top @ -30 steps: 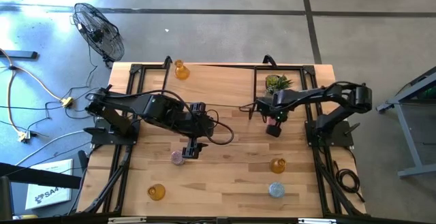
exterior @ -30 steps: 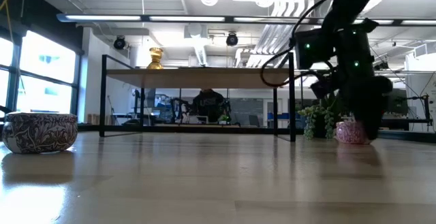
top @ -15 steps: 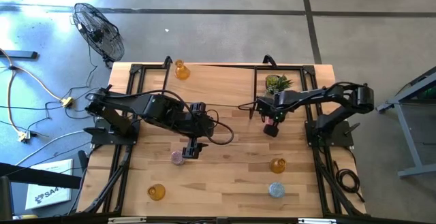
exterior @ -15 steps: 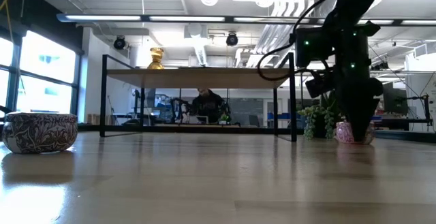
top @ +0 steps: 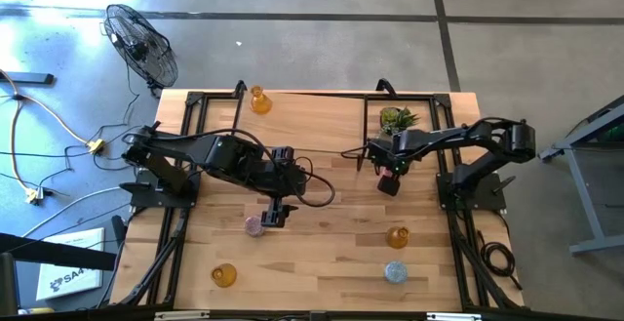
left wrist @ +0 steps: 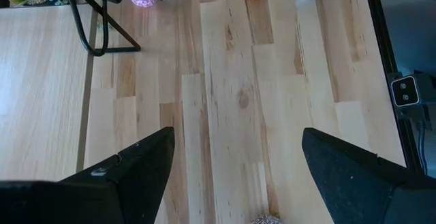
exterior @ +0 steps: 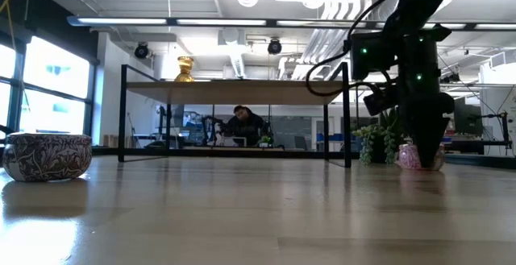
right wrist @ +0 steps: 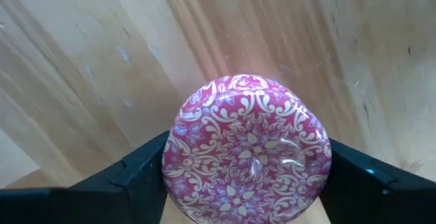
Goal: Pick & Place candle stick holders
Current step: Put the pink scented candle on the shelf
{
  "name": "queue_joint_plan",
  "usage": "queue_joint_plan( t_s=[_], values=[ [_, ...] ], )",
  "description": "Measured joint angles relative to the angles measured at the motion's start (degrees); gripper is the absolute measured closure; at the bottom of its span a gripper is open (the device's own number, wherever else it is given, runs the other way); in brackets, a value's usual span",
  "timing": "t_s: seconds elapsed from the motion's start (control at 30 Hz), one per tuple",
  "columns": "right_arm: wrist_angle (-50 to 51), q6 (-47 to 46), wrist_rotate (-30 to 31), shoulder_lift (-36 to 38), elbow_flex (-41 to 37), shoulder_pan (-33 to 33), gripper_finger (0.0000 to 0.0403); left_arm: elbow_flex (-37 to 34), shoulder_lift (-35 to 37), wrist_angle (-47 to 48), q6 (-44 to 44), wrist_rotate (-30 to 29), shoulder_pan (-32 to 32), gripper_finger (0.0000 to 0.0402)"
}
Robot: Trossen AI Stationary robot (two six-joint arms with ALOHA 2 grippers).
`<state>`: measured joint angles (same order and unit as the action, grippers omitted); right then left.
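My right gripper (top: 389,183) stands over a pink patterned glass holder (right wrist: 247,163) in front of the potted plant (top: 397,118), its fingers against the holder's two sides. The holder also shows in the low view (exterior: 413,157). My left gripper (top: 276,214) is open at mid-table beside a second pink holder (top: 254,225), which stands well below its fingers (left wrist: 264,219). Amber holders stand at the far edge (top: 259,100), near right (top: 397,236) and near left (top: 224,275). A light blue holder (top: 395,272) stands near right. My right gripper has the pink holder's round body (right wrist: 177,157) between its two fingers (right wrist: 139,173), one on each side. The fingers come from above, pointing down. The holder stands upright with its base on the table (exterior: 407,167).
A black metal frame (top: 380,136) runs along the table's far part, close to my right gripper. The spiky green plant (exterior: 377,140) stands just behind the held holder. Bare wood lies between the two arms (top: 331,233).
My right gripper has shifted a little toward the table's left edge and now stands squarely over the pink holder, which has stayed on the table by the plant.
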<state>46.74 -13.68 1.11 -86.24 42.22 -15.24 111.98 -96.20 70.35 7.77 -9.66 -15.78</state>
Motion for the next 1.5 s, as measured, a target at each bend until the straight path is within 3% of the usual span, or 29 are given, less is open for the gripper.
queue_joint_plan(
  t_s=[0.23, 0.43, 0.73, 0.93, 1.1, 1.27, 1.5],
  values=[
    [4.5, -2.4, -0.5, 0.0, 0.0, 6.1, 0.0118, 0.0, 0.0, 0.0, 0.0, 0.0, 0.0, 0.0087],
    [9.4, -7.8, 3.3, 1.3, 2.6, 14.5, 0.0118, 0.0, 0.0, 0.0, 0.0, 0.0, 0.0, 0.0087],
    [25.7, -16.7, 15.4, 3.8, 19.4, 26.9, 0.0118, 0.0, 0.0, 0.0, 0.5, 0.0, 0.0, 0.0087],
    [36.7, -19.5, 23.2, 3.8, 34.0, 29.7, 0.0118, 0.0, 0.0, 0.0, 1.5, 1.3, 0.0, 0.0087],
    [38.3, -12.7, 28.0, 3.8, 44.7, 27.2, 0.0118, 0.0, 0.0, 0.0, 2.5, 2.5, 0.0, 0.0087],
    [35.5, -2.5, 28.8, 3.8, 52.3, 20.3, 0.0118, 0.0, 0.0, 0.5, 6.0, 0.4, 0.0, 0.0087],
    [25.6, 10.6, 15.8, 2.1, 58.3, 5.9, 0.0118, 0.0, 1.0, 3.0, 6.7, -1.6, -0.1, 0.0087]
  ],
)
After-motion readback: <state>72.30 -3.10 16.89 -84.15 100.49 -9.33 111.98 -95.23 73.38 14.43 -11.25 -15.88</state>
